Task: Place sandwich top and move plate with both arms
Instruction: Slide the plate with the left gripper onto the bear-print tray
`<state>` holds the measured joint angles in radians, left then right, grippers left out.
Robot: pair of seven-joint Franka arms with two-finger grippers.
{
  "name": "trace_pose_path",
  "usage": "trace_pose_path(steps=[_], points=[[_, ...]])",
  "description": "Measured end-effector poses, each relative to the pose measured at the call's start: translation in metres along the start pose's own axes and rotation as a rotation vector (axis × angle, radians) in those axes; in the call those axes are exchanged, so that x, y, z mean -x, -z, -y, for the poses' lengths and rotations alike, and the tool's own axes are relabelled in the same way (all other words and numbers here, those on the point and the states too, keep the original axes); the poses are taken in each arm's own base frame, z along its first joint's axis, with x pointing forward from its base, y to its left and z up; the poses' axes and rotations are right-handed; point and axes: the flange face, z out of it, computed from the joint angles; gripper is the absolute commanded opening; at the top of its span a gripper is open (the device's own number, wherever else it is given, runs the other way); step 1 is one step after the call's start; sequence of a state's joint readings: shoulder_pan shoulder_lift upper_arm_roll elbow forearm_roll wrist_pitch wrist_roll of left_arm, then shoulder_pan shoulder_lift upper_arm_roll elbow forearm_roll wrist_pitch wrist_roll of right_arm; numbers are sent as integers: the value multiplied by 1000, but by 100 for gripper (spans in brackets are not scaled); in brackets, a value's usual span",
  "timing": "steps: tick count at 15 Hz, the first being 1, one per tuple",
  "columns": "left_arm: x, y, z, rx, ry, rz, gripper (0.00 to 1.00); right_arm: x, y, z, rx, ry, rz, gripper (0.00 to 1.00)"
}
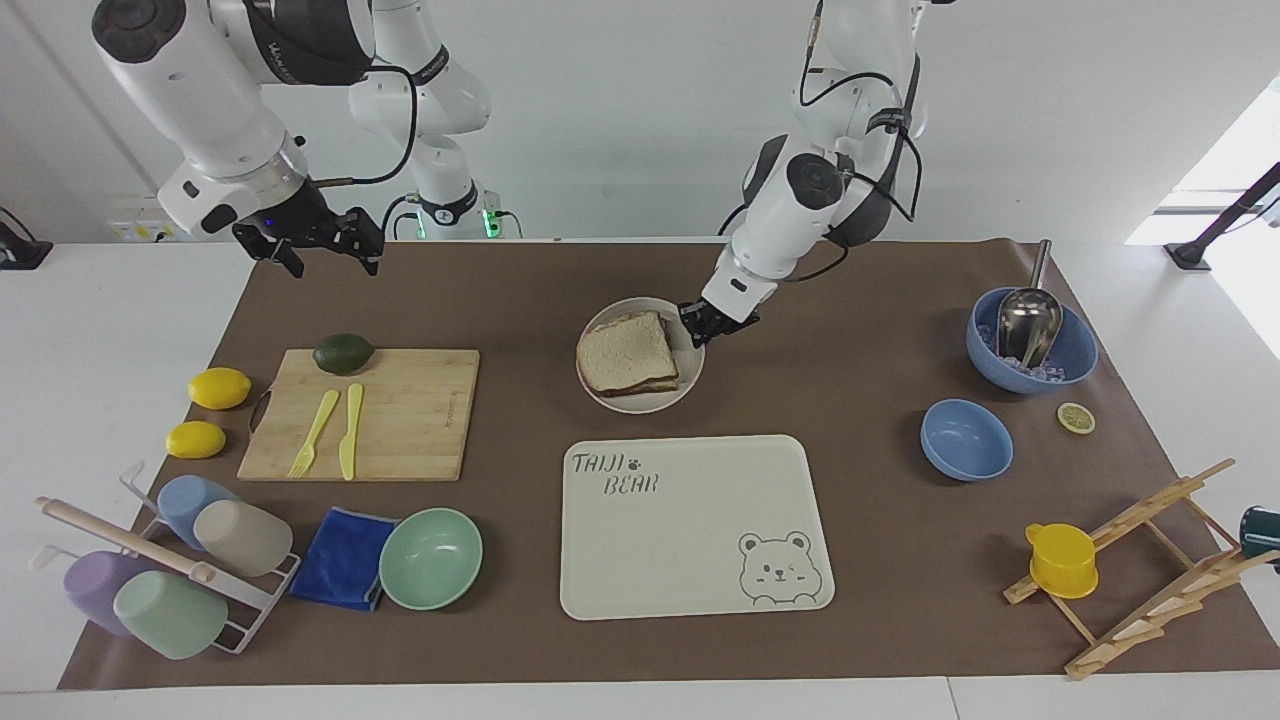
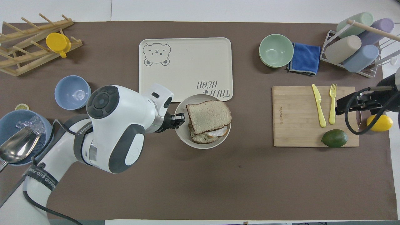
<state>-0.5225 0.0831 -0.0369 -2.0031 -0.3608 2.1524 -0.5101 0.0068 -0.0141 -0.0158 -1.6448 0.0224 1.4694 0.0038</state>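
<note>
In the facing view, starting from the right arm's end of the table: the right gripper [image 1: 320, 245] hangs in the air over the brown mat near the table's robot-side edge, above the spot just robot-side of the cutting board [image 1: 362, 414], and its fingers are wide open. On the board sit an avocado [image 1: 343, 353], a yellow fork [image 1: 314, 432] and knife [image 1: 351, 430]. Middle of the table: the plate [image 1: 641, 354] is lifted and tilted, over the mat just robot-side of the bear tray [image 1: 695, 525]. The sandwich top [image 1: 627, 351] lies on the stacked sandwich on the plate. The left gripper [image 1: 703, 322] is pinched onto the plate's rim on the side toward the left arm's end.
</note>
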Motion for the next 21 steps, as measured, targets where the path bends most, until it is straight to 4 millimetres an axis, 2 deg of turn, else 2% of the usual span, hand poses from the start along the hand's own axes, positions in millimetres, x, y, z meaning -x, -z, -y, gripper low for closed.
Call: trace_pose_path(steps=[3,5,9,13,16,21], points=[[-34,27,9,46,49,-34,0,0,0,-2,-1,-3,-1,100],[-58,31,13,57,73,-49,0,0,0,-1,-1,-3,-1,100],[-109,12,22,60,120,-53,0,0,0,-3,-1,-5,-1,100],[-158,-25,29,68,153,-74,0,0,0,-3,-1,-5,-1,100],[-174,-52,30,78,155,-106,0,0,0,-3,-1,-5,-1,100],[-179,-65,30,82,104,-137,0,0,0,-3,-1,-5,-1,100]])
